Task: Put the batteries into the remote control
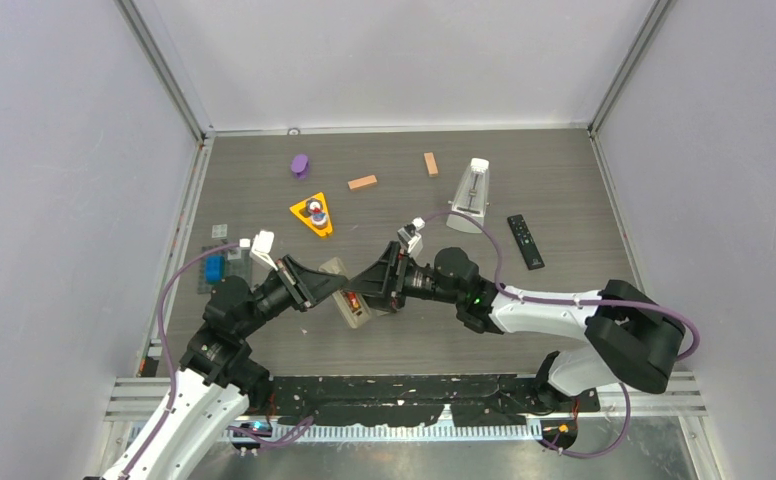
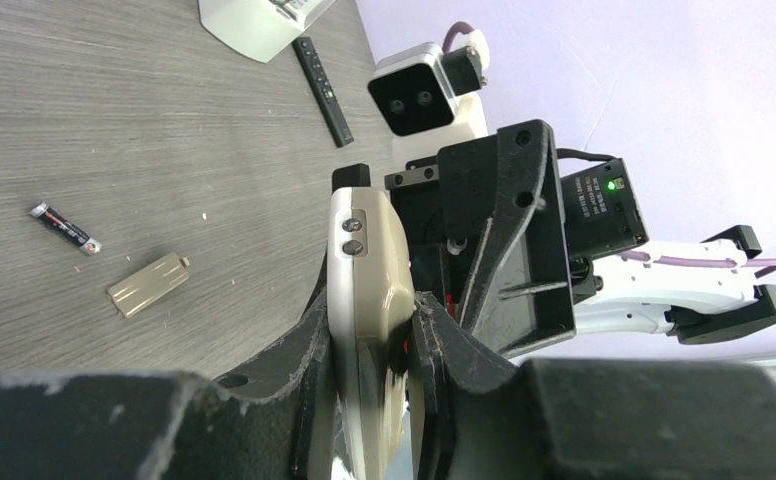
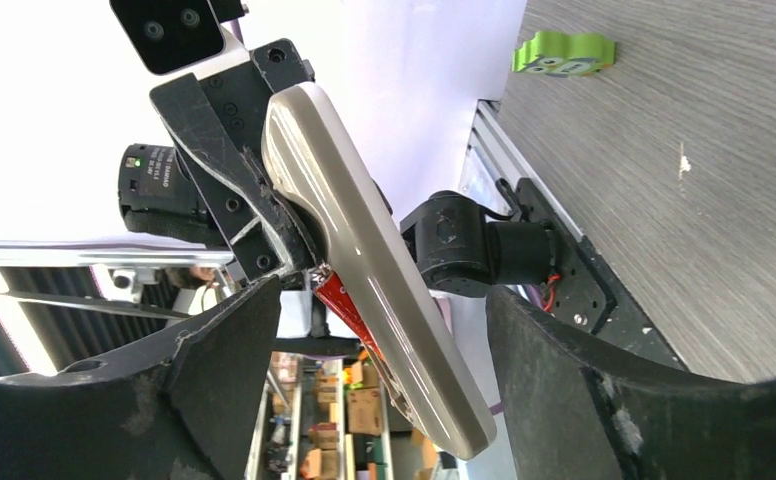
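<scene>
My left gripper [image 1: 330,289] is shut on a beige remote control [image 1: 349,296] and holds it above the table; in the left wrist view the remote [image 2: 366,262] is clamped between both fingers [image 2: 309,340]. My right gripper [image 1: 372,284] is open, its jaws wide on either side of the remote [image 3: 364,260] without touching it. A red battery [image 3: 347,303] sits in the remote's open underside. A dark battery [image 2: 66,227] with a red end and the beige battery cover [image 2: 147,284] lie on the table.
A black remote [image 1: 525,241] and a white wedge-shaped object [image 1: 469,195] lie at the right. Two orange-brown blocks [image 1: 362,182], a purple piece [image 1: 300,165] and a yellow triangle [image 1: 312,215] lie at the back. A green piece [image 3: 562,52] lies near the table's edge.
</scene>
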Tool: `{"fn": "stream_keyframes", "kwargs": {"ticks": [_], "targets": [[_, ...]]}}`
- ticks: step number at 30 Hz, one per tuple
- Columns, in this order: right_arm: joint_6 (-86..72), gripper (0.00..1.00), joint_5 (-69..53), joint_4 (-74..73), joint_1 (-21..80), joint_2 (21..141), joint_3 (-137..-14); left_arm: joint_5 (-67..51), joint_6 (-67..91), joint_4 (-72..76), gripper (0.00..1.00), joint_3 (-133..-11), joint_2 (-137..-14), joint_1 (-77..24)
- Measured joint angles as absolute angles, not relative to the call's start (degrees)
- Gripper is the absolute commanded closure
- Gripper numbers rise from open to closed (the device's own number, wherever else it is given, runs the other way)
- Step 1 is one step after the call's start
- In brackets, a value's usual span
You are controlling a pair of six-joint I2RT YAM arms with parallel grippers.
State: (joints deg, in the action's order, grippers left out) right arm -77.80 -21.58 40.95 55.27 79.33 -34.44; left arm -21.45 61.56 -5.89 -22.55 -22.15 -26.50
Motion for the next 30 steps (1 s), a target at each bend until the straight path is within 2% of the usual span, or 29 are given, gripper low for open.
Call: {"fn": "stream_keyframes", "kwargs": {"ticks": [14, 22, 26, 30], "targets": [[-85.08, 0.47, -22.17, 52.84, 55.22, 83.37, -32.51, -22.48, 61.52, -4.38, 1.0, -22.52, -22.17, -26.5], [-85.73, 0.56, -22.41, 55.55, 55.05, 83.74, -31.62, -22.24, 62.5, -3.55, 1.0, -22.52, -21.93, -26.5], [-85.67, 0.68, -22.65, 56.16, 55.0, 83.96, -31.59, -21.67, 63.05, -3.68, 1.0, -22.52, -21.56, -26.5], [-85.21, 0.7, -23.2, 56.55, 54.94, 83.96, -31.62, -21.32, 64.03, -3.73, 1.0, -22.48, -21.23, -26.5]]}}
